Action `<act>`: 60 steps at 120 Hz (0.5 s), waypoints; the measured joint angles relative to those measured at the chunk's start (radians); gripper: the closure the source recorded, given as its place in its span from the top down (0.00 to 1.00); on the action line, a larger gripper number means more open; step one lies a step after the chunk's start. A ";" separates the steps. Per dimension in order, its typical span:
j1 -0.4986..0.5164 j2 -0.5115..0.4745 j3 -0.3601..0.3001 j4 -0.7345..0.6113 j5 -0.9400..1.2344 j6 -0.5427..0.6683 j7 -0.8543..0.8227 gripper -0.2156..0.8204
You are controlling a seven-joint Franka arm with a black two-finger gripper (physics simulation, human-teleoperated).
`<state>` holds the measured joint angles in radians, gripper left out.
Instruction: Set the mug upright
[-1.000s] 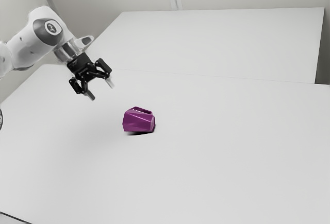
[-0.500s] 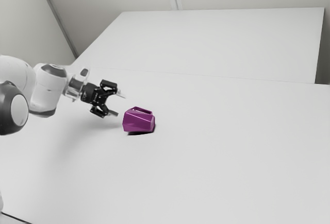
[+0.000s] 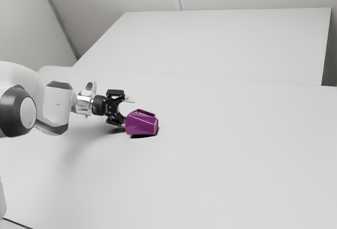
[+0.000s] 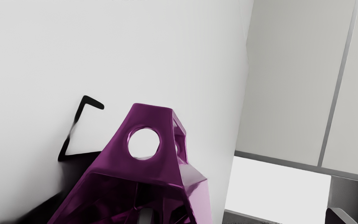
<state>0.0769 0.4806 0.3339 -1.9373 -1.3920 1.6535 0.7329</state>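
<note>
- We have our gripper (image 3: 128,112) at the mug's (image 3: 141,124) mouth, 2 fingers (image 4: 337,217) spread apart.
- The mug lies on its side on the table (image 3: 221,160), handle (image 4: 150,115) up.

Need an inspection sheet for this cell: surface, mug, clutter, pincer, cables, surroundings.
Surface: white table, smooth; dark shadow under and beside the mug.
Job's things: purple mug lying on its side, not yet upright, handle on the upper side, open mouth toward the pincer.
Clutter: nothing seen.
Pincer: open, one finger at the mug's mouth, the other well off to the side; not closed on the mug. Whether the near finger touches: cannot tell.
Cables: nothing certain; a thin dark line at the exterior view's lower left could be a cable or an edge.
Surroundings: pale walls with grey strips.
</note>
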 joint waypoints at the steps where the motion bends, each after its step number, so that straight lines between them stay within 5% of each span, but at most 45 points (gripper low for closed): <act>1: 0.000 0.000 -0.001 0.000 -0.002 -0.001 0.003 0.79; 16: -0.002 0.003 -0.014 0.000 -0.028 -0.014 0.040 0.75; 41: -0.002 0.004 -0.042 -0.002 -0.053 -0.020 0.083 0.31; 60: -0.001 0.004 -0.052 -0.002 -0.060 -0.022 0.102 0.14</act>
<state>0.0760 0.4841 0.2815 -1.9393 -1.4516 1.6318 0.8347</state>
